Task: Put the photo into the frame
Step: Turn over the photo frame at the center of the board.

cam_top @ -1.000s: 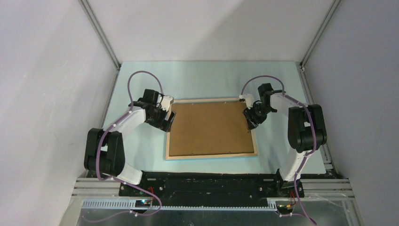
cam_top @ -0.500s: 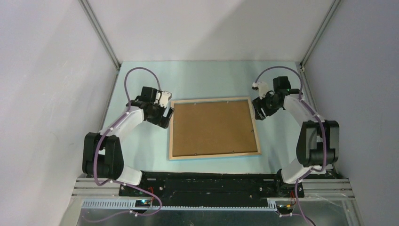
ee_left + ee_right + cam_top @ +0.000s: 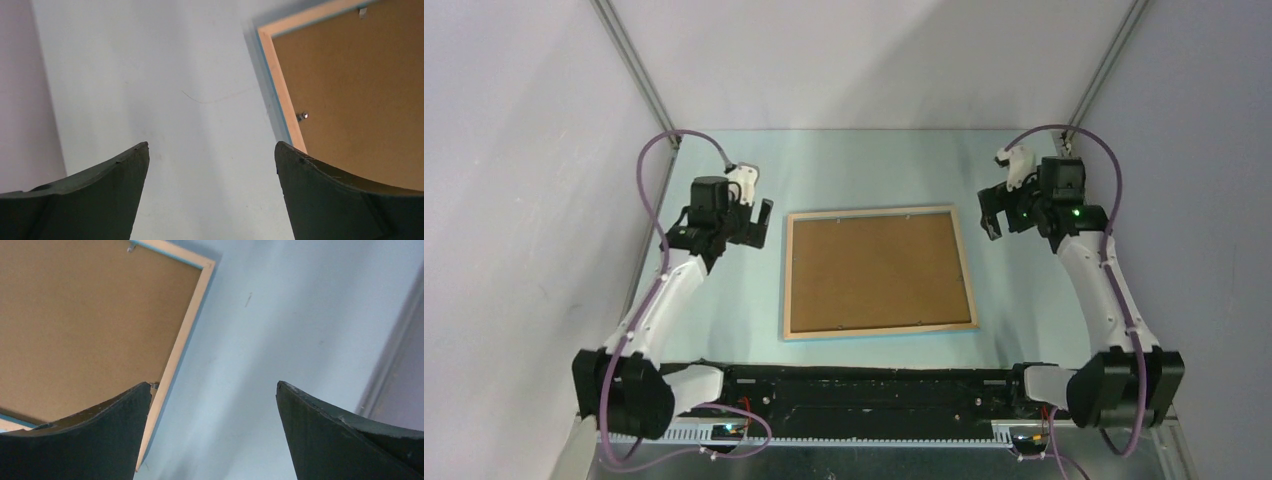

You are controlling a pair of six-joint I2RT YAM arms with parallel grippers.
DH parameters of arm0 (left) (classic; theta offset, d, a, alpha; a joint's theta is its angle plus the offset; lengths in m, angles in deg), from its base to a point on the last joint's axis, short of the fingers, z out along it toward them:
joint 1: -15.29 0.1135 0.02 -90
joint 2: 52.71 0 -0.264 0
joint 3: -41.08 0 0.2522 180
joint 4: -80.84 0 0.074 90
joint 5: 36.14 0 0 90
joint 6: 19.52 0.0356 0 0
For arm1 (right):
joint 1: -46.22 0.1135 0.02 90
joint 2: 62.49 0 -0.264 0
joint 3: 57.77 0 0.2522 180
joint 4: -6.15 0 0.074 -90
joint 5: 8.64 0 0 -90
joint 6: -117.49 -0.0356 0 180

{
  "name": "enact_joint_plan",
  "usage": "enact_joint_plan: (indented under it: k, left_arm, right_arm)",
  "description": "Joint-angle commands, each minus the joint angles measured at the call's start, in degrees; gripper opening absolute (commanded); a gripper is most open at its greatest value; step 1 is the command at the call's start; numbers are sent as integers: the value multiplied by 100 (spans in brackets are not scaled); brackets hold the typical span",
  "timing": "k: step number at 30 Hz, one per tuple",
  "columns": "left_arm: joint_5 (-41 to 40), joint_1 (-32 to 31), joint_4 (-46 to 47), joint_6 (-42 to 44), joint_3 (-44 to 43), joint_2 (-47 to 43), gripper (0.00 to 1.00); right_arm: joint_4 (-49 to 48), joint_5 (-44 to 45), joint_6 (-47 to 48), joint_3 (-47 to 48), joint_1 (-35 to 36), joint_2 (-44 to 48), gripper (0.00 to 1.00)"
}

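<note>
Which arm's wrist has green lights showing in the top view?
The right arm: two green dots glow behind the right gripper. The left arm shows none near the left gripper.

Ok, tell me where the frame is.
In the top view the frame lies back up in the middle of the table, left gripper off its far-left corner, right gripper off its far-right corner.
</note>
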Motion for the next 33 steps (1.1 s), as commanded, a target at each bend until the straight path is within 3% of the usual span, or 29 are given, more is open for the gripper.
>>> enact_joint_plan:
  k: [1,7,24,33]
  left_arm:
    - [-259,122,587,-207,130,-686,100]
    - [-224,237,815,-355,200,-1200,100]
    - [-261,282,802,-327,1183,-2883,100]
    - [-320,281,666,-279,847,-2927,100]
  right_arm:
    - [-229,444,-458,36,-30,715,100]
    - [134,285,-689,34,-157,1250,99]
    - [1015,-2247,-848,8,-171,1598,100]
    - [658,-1063,-906,-644,438,2033,100]
